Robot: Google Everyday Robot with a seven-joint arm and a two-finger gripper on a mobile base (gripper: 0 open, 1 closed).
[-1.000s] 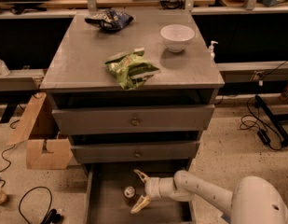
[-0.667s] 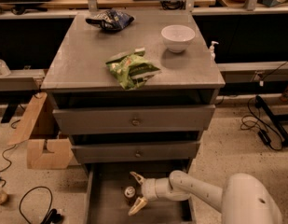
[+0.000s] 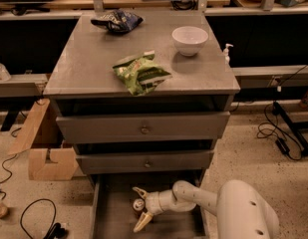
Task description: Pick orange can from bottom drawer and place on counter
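Note:
The bottom drawer is pulled open at the foot of the grey cabinet. The orange can stands upright on its floor, silver lid up. My gripper reaches into the drawer from the right with its fingers spread, one finger behind the can and one in front of it, so the can sits between them. The counter is the cabinet's grey top.
On the counter lie a green snack bag, a dark blue bag and a white bowl. Two closed drawer fronts sit above the open drawer. A cardboard box and cables lie on the floor to the left.
My arm has pushed further left into the drawer, bringing the spread fingers around the can. The can has not moved.

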